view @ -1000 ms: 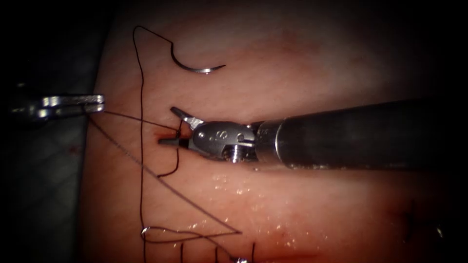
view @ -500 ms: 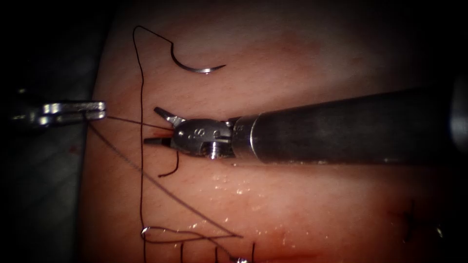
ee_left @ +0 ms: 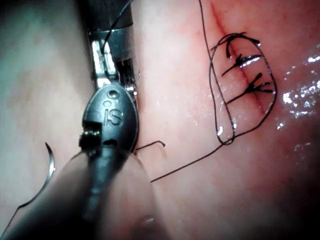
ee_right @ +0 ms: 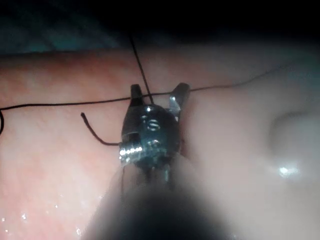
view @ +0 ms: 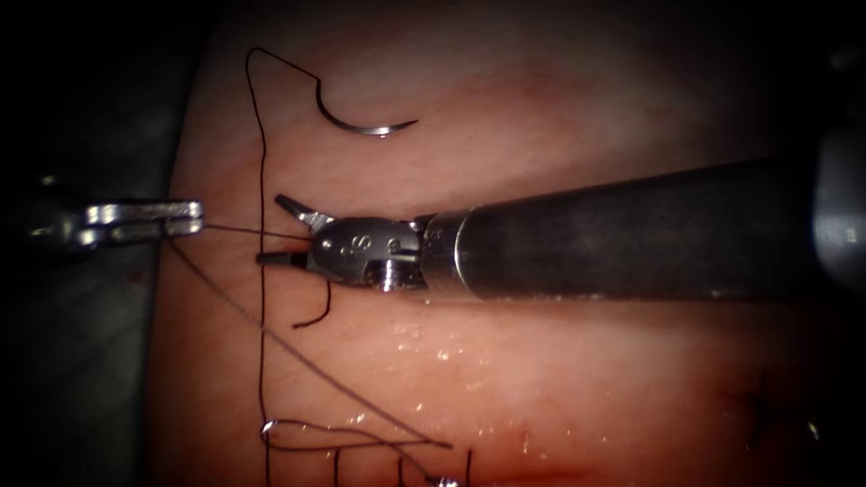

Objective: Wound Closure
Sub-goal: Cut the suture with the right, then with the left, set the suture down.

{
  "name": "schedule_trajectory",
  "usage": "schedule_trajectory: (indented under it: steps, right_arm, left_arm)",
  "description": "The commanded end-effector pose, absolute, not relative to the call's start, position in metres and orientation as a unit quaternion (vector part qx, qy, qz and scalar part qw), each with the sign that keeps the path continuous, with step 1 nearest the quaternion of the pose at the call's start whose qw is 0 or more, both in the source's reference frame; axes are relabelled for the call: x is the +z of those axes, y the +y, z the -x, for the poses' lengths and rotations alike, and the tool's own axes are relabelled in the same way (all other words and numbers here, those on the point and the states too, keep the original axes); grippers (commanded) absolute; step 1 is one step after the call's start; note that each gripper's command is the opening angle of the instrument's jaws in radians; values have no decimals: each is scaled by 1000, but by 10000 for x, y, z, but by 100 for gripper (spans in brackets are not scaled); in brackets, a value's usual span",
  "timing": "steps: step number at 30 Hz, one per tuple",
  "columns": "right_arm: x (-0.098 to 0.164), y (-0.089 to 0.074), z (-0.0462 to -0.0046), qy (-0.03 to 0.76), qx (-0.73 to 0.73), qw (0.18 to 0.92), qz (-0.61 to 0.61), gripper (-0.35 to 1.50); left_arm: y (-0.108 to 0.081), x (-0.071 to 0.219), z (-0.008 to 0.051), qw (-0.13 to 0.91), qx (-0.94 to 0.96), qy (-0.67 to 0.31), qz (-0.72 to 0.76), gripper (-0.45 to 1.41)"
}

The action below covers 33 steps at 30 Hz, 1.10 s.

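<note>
I see the curved steel needle (view: 361, 122) lying free on the pink pork tissue (view: 559, 379), upper centre of frame. Below it sits my right tool (view: 284, 234), jaws apart around the dark thread (view: 262, 298); my left tool (view: 185, 218) grips thread at left edge.

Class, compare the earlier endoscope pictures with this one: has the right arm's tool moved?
Yes. The right end effector, open around the thread, has shifted left, toward the left end effector; the needle lies free on the tissue.

dark bench surface (view: 81, 361) beside the tissue's left edge
</note>
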<state>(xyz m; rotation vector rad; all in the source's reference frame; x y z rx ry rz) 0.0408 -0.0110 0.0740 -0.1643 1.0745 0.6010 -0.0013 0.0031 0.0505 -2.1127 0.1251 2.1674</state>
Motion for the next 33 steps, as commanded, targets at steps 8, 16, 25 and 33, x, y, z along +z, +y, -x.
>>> schedule_trajectory:
  steps: [8,16,25,33]
  right_arm:
    - [750,-108,-427,526,242,810,88,-35]
    - [753,-108,-414,508,212,829,103,37]
    - [723,-128,-328,488,219,839,105,146]
    - [683,-110,-208,448,218,856,140,146]
  left_arm:
    - [26,507,19,51,710,40,701,-45]
    - [14,500,10,44,708,39,704,-45]
    - [1,491,3,32,696,36,716,-45]
    - [-12,492,51,10,678,34,734,-45]
